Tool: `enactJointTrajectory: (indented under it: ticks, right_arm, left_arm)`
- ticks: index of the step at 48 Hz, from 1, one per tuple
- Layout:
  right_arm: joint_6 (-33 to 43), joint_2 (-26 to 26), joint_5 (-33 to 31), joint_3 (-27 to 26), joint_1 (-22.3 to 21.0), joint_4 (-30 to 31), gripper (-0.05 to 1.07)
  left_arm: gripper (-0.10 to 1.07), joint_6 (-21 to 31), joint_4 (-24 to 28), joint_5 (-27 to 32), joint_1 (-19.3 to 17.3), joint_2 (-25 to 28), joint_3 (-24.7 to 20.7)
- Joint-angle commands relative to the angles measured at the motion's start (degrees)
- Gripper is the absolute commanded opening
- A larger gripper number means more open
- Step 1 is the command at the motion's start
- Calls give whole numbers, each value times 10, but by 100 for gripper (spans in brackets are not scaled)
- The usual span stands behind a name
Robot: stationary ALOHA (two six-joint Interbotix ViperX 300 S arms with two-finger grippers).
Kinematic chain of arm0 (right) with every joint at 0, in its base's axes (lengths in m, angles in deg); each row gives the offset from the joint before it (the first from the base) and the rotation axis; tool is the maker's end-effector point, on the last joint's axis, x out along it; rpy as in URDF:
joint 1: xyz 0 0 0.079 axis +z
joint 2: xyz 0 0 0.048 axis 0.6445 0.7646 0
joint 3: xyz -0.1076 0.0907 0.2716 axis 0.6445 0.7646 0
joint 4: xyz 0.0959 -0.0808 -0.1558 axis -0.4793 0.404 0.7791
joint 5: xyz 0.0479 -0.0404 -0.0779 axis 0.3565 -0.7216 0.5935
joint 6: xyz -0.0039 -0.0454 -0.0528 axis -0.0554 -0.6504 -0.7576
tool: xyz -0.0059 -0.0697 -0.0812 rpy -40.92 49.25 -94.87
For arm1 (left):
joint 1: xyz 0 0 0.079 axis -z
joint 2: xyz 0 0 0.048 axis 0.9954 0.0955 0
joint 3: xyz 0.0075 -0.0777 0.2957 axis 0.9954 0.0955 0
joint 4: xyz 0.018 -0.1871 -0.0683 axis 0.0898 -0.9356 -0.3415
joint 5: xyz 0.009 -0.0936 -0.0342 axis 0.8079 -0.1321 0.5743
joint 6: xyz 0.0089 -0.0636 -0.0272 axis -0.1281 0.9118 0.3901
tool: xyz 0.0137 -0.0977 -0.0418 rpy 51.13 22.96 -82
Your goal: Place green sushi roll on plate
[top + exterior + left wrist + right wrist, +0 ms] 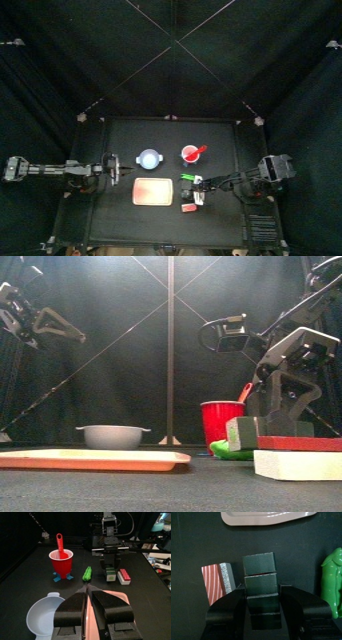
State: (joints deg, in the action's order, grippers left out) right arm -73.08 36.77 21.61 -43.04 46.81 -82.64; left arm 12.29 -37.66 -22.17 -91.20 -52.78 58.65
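The green sushi roll is a dark green block just right of the salmon-pink plate. It also shows in the front view, the left wrist view and the right wrist view. My right gripper is closed on it, holding it just above the table. The plate has nothing on it. My left gripper is shut and empty, resting left of the plate.
A red-and-white piece lies beside the dark green block. A red cup with a red spoon and a round pale dish stand behind the plate.
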Motion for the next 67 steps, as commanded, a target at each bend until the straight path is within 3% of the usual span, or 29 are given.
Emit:
enactJointTrajectory:
  ticks: [1, 12, 21, 41, 67]
  right_arm:
    - [-1, -17, 4, -7, 0, 1, 56]
    - [-1, -17, 13, -25, -4, 5, 56]
    - [-1, 0, 38, -71, -10, 35, 56]
    - [-1, 121, 41, -207, -25, 76, 56]
    - [0, 218, 36, -335, -40, 74, 56]
  left_arm:
    - [55, 0, 0, -2, -2, 2, -8]
    - [55, -1, 1, -2, -2, 2, -7]
    - [55, -1, 0, -2, -4, 2, -7]
    - [55, -1, 0, -2, -4, 2, -6]
    - [55, -1, 1, -2, -4, 1, -6]
